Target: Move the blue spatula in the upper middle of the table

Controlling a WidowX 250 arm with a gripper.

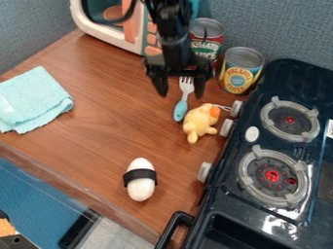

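Observation:
The black gripper (pixel 180 93) hangs over the upper middle of the table, its two fingers spread wide and pointing down. A fork (pixel 181 110) with a light blue handle and a pale, metallic-looking head lies on the wooden table (pixel 98 102). Seen from the camera, the fork's head shows between the fingers and its handle extends below them toward the viewer. I cannot tell how high the fingers are above it. I see this blue-handled fork rather than a spatula.
A yellow plush toy (pixel 200 121) lies right beside the fork handle. Two cans (pixel 241 70) and a toy microwave (pixel 110 22) stand behind, the stove (pixel 260 155) at right. A banded white egg-shaped object (pixel 140 180) sits in front, a blue cloth (pixel 32 99) at left.

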